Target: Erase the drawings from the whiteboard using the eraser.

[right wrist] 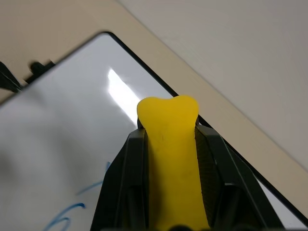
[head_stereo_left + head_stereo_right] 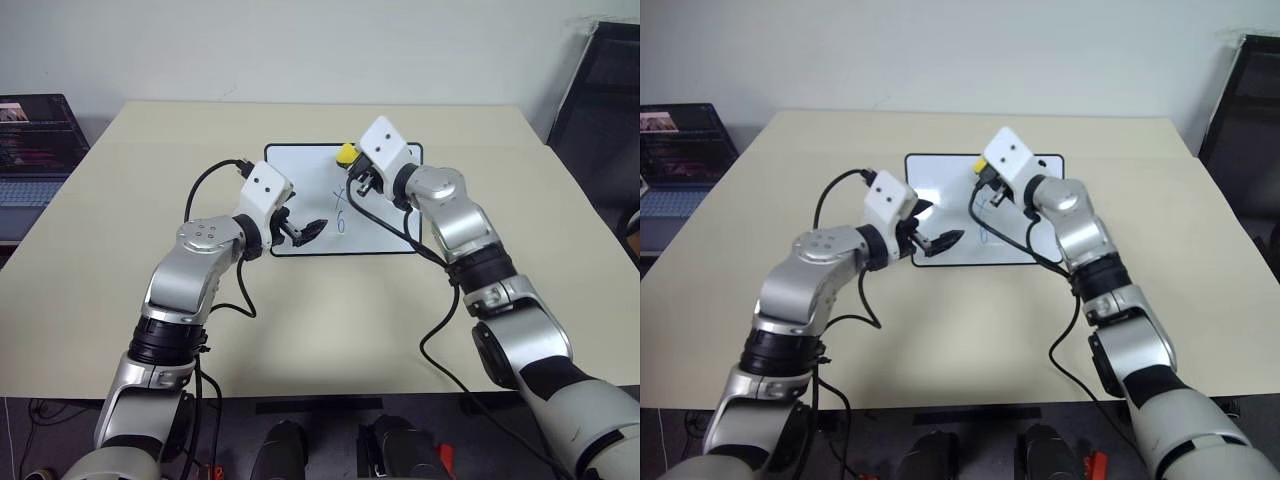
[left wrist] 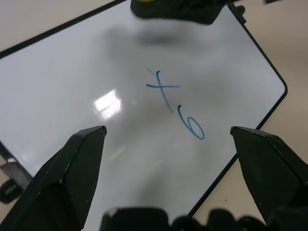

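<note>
The whiteboard [image 2: 300,172] lies flat in the middle of the beige table. Blue drawings [image 3: 166,90], an "x" above a "6" [image 3: 191,128], sit near its middle. My right gripper [image 1: 169,134] is shut on the yellow eraser [image 2: 346,153] and holds it well above the board's far middle part, beyond the marks. The eraser [image 1: 171,159] sticks out between the black fingers. My left gripper [image 2: 308,231] hovers open over the board's near edge, left of the marks, with nothing between its fingers [image 3: 82,154].
A laptop [image 2: 30,150] sits off the table's left side. A black chair [image 2: 600,90] stands at the far right. Black cables [image 2: 440,330] hang from both arms over the table top [image 2: 150,180].
</note>
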You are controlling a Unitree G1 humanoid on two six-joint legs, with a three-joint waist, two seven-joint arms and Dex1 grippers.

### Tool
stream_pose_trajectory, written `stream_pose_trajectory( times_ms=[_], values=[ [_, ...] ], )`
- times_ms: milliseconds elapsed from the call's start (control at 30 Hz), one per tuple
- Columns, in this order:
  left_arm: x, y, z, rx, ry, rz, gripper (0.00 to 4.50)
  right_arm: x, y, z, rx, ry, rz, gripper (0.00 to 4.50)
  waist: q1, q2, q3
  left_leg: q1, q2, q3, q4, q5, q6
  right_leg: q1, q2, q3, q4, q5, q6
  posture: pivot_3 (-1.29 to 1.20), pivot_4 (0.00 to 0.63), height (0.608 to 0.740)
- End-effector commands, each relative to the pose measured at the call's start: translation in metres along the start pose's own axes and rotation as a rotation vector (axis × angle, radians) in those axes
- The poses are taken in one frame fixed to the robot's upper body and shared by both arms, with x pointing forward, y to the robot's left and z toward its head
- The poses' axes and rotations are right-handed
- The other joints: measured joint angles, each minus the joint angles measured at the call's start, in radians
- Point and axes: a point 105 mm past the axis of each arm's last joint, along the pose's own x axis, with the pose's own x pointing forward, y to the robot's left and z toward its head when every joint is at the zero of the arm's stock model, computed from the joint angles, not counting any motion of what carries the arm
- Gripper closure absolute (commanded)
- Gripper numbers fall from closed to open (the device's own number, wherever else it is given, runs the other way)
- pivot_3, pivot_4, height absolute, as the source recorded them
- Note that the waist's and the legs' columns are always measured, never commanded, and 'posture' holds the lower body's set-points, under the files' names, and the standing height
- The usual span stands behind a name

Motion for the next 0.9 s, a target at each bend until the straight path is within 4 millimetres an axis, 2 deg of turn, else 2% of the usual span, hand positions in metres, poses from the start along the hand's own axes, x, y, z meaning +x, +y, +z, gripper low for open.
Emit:
stream_pose_trajectory(
  times_ms=[33,200,500,633,767,900],
  values=[
    [-0.016,0.016,0.006,-0.044,-0.043,0.046,0.0,-0.026,-0.001,0.022,0.049,-0.103,0.022,3.52,0.001,0.0,0.0,0.0,0.0,0.0,0.0,0.0,0.0,0.0,0.0,0.0,0.0,0.0,0.0,0.0,0.15,0.74],
    [-0.032,0.031,-0.007,-0.115,-0.056,0.102,0.0,-0.062,0.008,0.007,0.097,-0.136,0.011,3.52,0.003,0.0,0.0,0.0,0.0,0.0,0.0,0.0,0.0,0.0,0.0,0.0,-0.001,0.0,0.0,0.0,0.15,0.74],
    [-0.041,0.024,-0.014,-0.145,-0.088,0.05,0.0,-0.105,0.033,-0.021,0.293,-0.146,0.034,3.52,0.005,0.0,0.0,0.0,0.0,0.001,0.001,0.0,0.0,0.001,0.0,0.0,-0.001,0.0,0.0,0.0,0.15,0.74],
    [-0.04,0.026,-0.011,-0.133,-0.101,0.04,0.0,-0.112,0.045,-0.041,0.258,-0.062,0.08,3.52,0.005,0.0,0.0,0.0,0.0,0.002,0.001,0.0,0.0,0.001,0.0,0.0,-0.001,0.0,0.001,0.0,0.15,0.74],
    [-0.038,0.031,-0.011,-0.123,-0.096,0.045,0.0,-0.11,0.045,-0.038,0.23,-0.052,0.084,3.52,0.002,0.0,0.0,0.001,0.0,0.003,0.001,0.0,0.0,0.001,0.001,0.0,-0.001,-0.002,0.003,0.0,0.15,0.74],
    [-0.037,0.038,-0.02,-0.085,-0.035,0.073,0.0,-0.091,0.04,-0.03,0.116,-0.029,0.068,3.52,-0.003,0.0,0.0,0.001,0.0,0.004,0.001,0.0,0.0,0.001,0.001,0.0,-0.001,-0.002,0.004,0.0,0.15,0.74]
  ],
)
